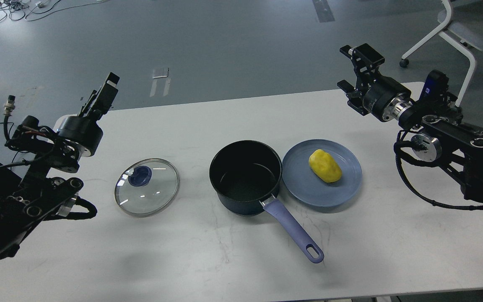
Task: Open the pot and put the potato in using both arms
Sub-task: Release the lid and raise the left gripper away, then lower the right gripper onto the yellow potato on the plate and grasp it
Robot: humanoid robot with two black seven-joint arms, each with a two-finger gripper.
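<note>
My left jaws [101, 94], state indiscernible, and spread right jaws [352, 69] hover empty above the worktop [224, 251], flanking the uncovered pot [245, 176], its glass lid [146, 187] lying left, the potato [325, 166] on the plate [304, 195] right.

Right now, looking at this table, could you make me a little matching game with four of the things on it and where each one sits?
Things:
1. potato
2. glass lid
3. pot
4. plate

Places:
A. flat on the table, left of the pot
B. middle of the table, open and empty
C. lying on the plate
D. right beside the pot, on its right

Pairs: 1-C, 2-A, 3-B, 4-D
</note>
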